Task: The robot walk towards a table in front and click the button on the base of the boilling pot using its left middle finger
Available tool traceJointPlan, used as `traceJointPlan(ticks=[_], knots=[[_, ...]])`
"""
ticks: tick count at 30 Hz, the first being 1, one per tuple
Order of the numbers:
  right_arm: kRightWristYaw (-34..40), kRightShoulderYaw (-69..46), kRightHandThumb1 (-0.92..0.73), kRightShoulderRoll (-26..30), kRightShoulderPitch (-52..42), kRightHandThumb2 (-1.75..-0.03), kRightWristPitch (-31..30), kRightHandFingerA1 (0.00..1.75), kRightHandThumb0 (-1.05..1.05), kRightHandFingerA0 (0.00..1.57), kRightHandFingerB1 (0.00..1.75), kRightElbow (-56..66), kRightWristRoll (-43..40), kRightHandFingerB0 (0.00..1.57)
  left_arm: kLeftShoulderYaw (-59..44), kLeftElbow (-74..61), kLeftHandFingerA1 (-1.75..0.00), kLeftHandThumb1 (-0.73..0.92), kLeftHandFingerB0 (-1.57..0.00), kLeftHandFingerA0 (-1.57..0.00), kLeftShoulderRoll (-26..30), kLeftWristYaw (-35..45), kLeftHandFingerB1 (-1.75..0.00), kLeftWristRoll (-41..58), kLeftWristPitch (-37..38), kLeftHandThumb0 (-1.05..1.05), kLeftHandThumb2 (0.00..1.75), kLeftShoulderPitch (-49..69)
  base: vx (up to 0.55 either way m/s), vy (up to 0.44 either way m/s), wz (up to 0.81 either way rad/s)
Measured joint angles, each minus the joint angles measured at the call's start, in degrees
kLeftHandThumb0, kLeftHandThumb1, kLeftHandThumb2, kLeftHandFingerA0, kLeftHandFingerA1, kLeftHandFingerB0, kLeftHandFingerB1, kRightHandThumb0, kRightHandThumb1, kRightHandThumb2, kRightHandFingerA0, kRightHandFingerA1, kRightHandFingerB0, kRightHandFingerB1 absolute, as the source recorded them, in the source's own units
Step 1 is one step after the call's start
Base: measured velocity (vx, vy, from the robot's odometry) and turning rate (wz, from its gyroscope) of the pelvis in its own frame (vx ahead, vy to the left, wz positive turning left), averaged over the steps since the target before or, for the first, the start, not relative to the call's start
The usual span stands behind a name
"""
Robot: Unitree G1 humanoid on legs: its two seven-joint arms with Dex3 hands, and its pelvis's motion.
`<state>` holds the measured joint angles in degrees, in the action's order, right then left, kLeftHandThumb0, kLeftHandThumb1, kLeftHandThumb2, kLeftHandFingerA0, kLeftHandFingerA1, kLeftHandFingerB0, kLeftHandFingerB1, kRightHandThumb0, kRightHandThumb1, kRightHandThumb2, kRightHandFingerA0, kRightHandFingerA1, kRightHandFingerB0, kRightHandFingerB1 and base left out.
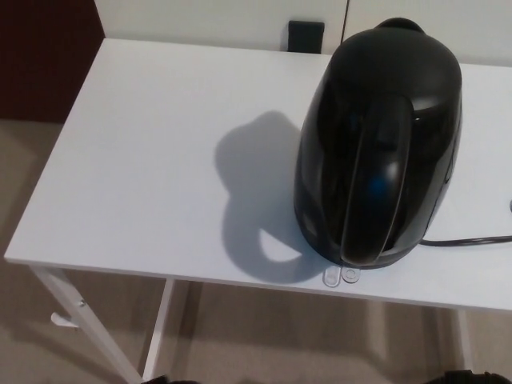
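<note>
A glossy black boiling pot (pixel 380 144) stands on the right half of a white table (pixel 144 160), its handle facing me. Two small clear buttons (pixel 340 277) stick out from the base at the pot's near side, close to the table's front edge. Both of my hands just show at the bottom of the head view.
A black power cord (pixel 472 239) runs from the pot's base off to the right. A black wall socket (pixel 306 36) sits behind the table's far edge. The table's white legs (pixel 80 320) stand on beige carpet (pixel 264 336). A dark red panel (pixel 48 56) is at the far left.
</note>
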<state>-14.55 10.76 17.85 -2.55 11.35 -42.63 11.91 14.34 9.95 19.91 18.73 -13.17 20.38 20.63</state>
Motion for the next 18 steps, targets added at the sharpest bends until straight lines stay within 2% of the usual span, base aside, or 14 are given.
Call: traceJointPlan(ticks=[1,12,18], knots=[[0.0,0.0,-0.60,0.0,0.0,-0.58,0.0,0.48,-0.24,0.61,0.44,0.1,0.0,0.54,0.8,-1.2,-0.32,0.68,-0.15,-0.24,0.2,-0.1,-0.27,-0.8,0.2,-0.33,0.61,-0.3,-0.01,-0.088,0.01],[-0.6,-0.1,-0.59,0.0,0.2,-0.57,0.0,0.47,-0.27,0.60,0.44,0.7,-0.1,0.54,10.1,-12.5,-0.34,0.61,-0.12,-0.22,1.7,-1.1,-0.25,-9.6,2.3,-0.37,0.59,-6.8,-0.02,-0.075,0.01],[-0.8,-0.1,-0.55,0.0,0.7,-0.56,-0.1,0.48,-0.24,0.60,0.44,0.8,-0.1,0.52,15.0,-16.3,-0.34,0.64,-0.12,-0.21,2.7,-1.4,-0.25,-14.9,3.7,-0.41,0.60,-11.8,0.00,0.000,0.00]])
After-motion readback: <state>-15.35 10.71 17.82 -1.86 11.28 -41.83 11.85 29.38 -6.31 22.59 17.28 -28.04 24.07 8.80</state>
